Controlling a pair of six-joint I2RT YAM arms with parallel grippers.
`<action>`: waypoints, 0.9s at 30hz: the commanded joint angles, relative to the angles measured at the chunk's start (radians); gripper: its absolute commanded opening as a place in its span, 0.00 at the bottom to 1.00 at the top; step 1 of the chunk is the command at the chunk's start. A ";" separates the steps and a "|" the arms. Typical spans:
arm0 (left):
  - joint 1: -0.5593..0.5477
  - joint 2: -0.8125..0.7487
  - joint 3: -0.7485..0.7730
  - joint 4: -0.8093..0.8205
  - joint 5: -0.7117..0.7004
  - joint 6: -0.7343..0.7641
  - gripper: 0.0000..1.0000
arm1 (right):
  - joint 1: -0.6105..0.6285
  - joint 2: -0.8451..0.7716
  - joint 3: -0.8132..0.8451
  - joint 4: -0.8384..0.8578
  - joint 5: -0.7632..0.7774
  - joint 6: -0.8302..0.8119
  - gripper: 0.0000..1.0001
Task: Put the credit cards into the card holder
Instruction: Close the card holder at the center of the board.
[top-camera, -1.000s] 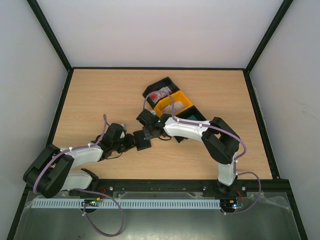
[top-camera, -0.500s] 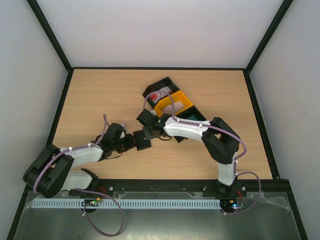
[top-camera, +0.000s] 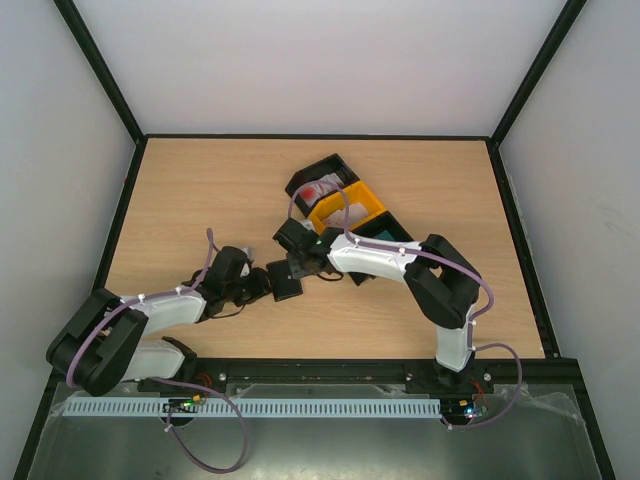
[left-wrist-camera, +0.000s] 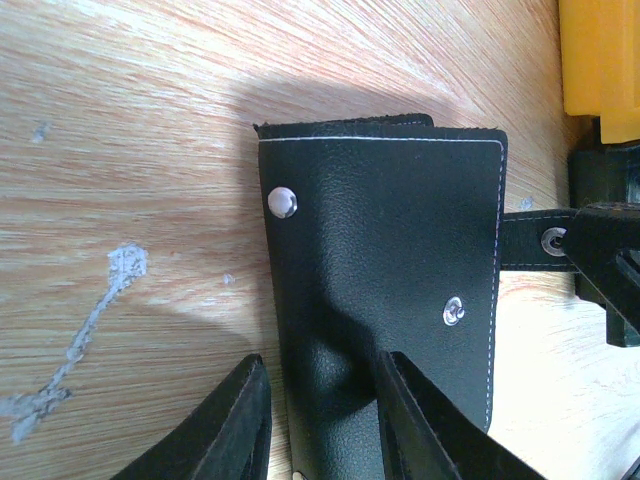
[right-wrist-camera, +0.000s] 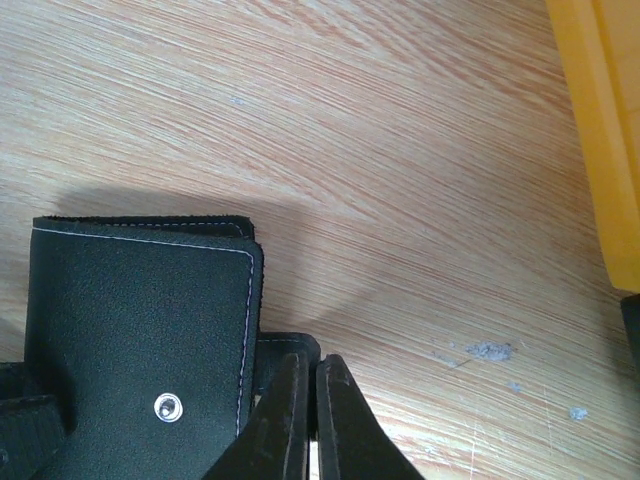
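The black card holder (top-camera: 285, 282) lies folded shut on the table between my two grippers. In the left wrist view the holder (left-wrist-camera: 390, 240) fills the middle. My left gripper (left-wrist-camera: 325, 425) has its jaws apart astride the holder's left edge, one finger on the wood and one on the cover. My right gripper (right-wrist-camera: 308, 400) is shut on the holder's snap strap (right-wrist-camera: 285, 346), beside the holder (right-wrist-camera: 140, 350). The strap (left-wrist-camera: 530, 240) stretches to the right. A white card with red blotches (top-camera: 320, 189) and a teal card (top-camera: 386, 232) lie in trays.
Three trays stand in a diagonal row behind the right arm: a black one (top-camera: 306, 176), a yellow one (top-camera: 349, 209) and another black one (top-camera: 400, 226). The yellow tray's edge shows in both wrist views (left-wrist-camera: 600, 60) (right-wrist-camera: 600, 150). Black rails border the table.
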 joint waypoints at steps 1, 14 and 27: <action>-0.005 0.005 -0.021 -0.012 -0.014 0.000 0.33 | 0.002 -0.038 0.004 -0.023 0.016 0.006 0.02; -0.007 0.015 -0.021 -0.008 -0.017 -0.001 0.33 | 0.002 -0.054 -0.040 0.075 -0.158 -0.022 0.02; -0.010 0.021 -0.019 -0.006 -0.015 0.000 0.33 | 0.003 -0.025 -0.041 0.082 -0.217 -0.038 0.02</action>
